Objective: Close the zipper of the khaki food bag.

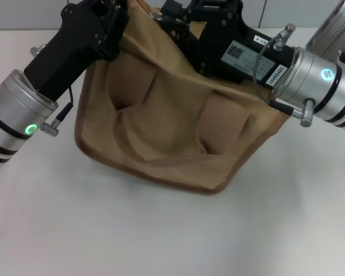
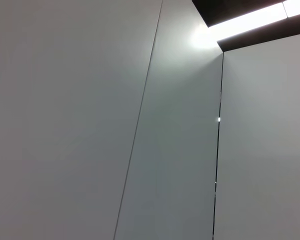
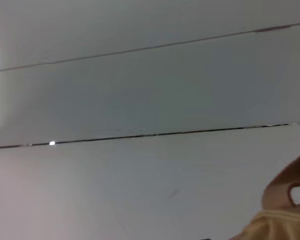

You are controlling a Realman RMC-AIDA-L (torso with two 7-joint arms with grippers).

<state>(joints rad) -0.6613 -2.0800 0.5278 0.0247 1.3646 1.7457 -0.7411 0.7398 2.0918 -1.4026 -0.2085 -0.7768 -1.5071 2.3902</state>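
Observation:
The khaki food bag (image 1: 172,121) hangs above the white table (image 1: 161,236), its front face and a tan strap handle (image 1: 155,158) turned toward me. My left gripper (image 1: 116,26) presses against the bag's top left corner. Over the top right edge, my right gripper (image 1: 181,23) reaches in from the right. Both black gripper bodies cover the bag's top, so the zipper is hidden. A corner of khaki fabric (image 3: 282,217) shows in the right wrist view. Only wall panels show in the left wrist view.
White tabletop spreads in front of and beside the bag. A grey wall (image 1: 23,14) rises behind the table. The silver forearms (image 1: 17,115) (image 1: 328,86) slant in from both sides.

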